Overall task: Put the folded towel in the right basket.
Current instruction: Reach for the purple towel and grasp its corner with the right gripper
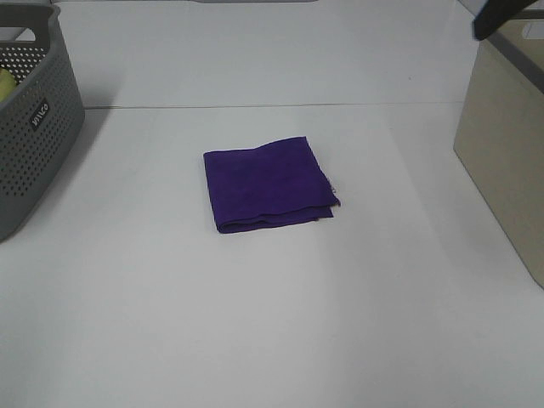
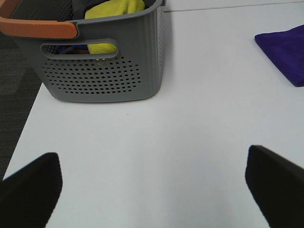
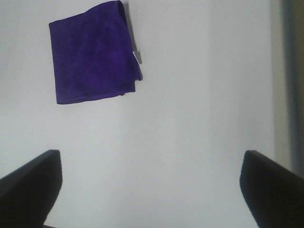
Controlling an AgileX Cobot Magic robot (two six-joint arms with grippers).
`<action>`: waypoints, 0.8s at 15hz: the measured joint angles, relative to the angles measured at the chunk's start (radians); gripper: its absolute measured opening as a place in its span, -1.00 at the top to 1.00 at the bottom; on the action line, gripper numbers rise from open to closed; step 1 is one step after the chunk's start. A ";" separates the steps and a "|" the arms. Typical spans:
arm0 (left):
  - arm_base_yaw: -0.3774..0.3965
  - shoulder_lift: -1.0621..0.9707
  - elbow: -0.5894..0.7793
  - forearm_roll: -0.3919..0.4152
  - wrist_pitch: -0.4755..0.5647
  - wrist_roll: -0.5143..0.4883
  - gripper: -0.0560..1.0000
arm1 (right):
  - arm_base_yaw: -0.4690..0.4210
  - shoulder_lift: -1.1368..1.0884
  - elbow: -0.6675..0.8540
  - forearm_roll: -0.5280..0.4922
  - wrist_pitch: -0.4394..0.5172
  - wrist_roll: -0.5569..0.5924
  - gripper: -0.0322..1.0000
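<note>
- The folded purple towel (image 1: 268, 184) lies flat on the white table (image 1: 272, 340), near the centre of the exterior high frame, and nothing touches it.
- The right basket (image 1: 501, 144), beige, stands at the right edge of that frame, well apart from the towel.
- A grey basket (image 1: 34, 127) with a yellow cloth (image 2: 114, 9) inside is at the upper left.
- The left gripper (image 2: 153, 190) has its jaws spread wide and holds nothing.
- The right gripper (image 3: 151, 187) is also spread wide and holds nothing.

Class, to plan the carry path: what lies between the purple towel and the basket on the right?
Nothing: only bare white table separates the towel from the right basket, seen in the exterior high view.
</note>
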 joint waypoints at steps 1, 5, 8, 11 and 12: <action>0.000 0.000 0.000 0.000 0.000 0.000 -0.98 | 0.050 0.094 -0.028 0.009 -0.042 -0.002 -0.84; 0.000 0.000 0.000 0.000 0.000 0.000 -0.98 | 0.152 0.447 -0.172 0.056 -0.125 -0.043 -0.84; 0.000 0.000 0.000 0.000 0.000 0.000 -0.98 | 0.153 0.644 -0.309 0.089 -0.134 -0.089 -0.84; 0.000 0.000 0.000 0.000 0.000 0.000 -0.98 | 0.153 0.776 -0.374 0.186 -0.161 -0.168 -0.84; 0.000 0.000 0.000 0.000 0.000 0.000 -0.98 | 0.153 0.800 -0.376 0.196 -0.176 -0.185 -0.84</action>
